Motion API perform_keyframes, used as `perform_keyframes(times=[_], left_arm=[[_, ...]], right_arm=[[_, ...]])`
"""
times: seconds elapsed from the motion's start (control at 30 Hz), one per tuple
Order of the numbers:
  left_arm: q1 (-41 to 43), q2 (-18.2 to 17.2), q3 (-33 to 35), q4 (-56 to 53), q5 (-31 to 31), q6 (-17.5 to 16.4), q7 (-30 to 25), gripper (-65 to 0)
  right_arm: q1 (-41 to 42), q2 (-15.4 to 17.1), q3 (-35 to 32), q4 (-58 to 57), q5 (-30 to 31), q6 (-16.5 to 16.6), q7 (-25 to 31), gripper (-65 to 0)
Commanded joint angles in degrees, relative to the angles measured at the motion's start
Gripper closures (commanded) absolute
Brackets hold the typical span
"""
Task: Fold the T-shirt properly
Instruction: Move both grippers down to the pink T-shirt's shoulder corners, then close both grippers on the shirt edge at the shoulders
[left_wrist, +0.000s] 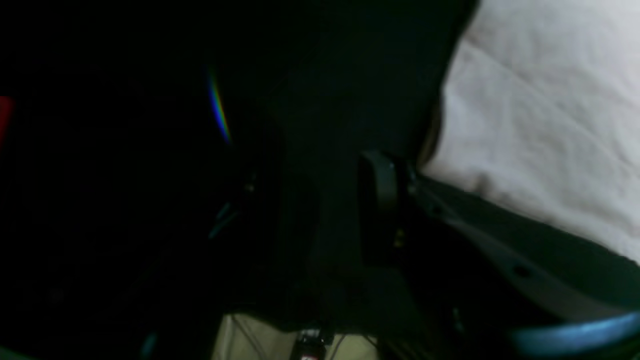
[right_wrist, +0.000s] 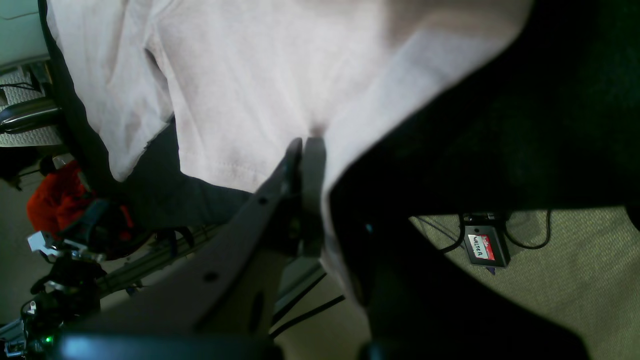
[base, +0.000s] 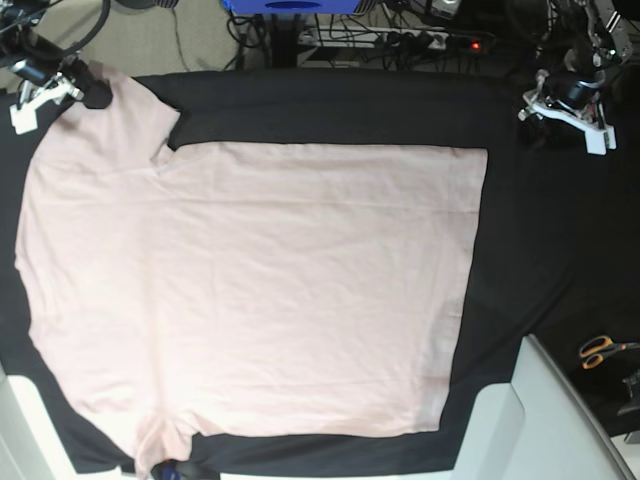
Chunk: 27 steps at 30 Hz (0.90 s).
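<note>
T-shirt (base: 250, 290) flat on black table cover (base: 330, 110). R gripper (right_wrist: 306, 145) pinching sleeve hem, far corner. L gripper (base: 566, 108) off cloth, jaws prob. parting—unclear. Lift sleeve slowly, fold inward.

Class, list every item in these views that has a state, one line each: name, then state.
T-shirt: spread flat, unfolded, one sleeve edge pinched.
Right gripper: shut on the T-shirt.
Left gripper: off the shirt, holding nothing; opening unclear.
Scissors: closed, lying on the black cover.
</note>
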Motion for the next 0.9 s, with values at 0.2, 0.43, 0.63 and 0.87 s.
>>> perform_keyframes(times=[0.2, 0.43, 0.63, 0.87], left_arm=[[0.24, -0.82, 6.64, 0.38, -0.92, -0.30, 0.41, -26.0], [-1.70, 0.59, 6.72, 0.29, -0.92, -0.30, 0.50, -38.8], [-4.95, 0.59, 7.60, -3.40, -0.92, -0.30, 0.59, -44.1], [-7.59, 0.68, 13.93, -8.06, -0.83, -0.30, 0.32, -44.1]], right_arm=[[-0.72, -0.05, -0.40, -0.16, -4.21, -0.62, -1.82, -3.2], [-0.63, -0.05, -0.40, -0.16, -4.21, -0.62, -1.73, -3.2], [-0.63, -0.05, -0.40, -0.16, -4.21, -0.62, -1.73, -3.2], [-0.63, -0.05, -0.40, -0.16, -4.21, -0.62, -1.73, -3.2]])
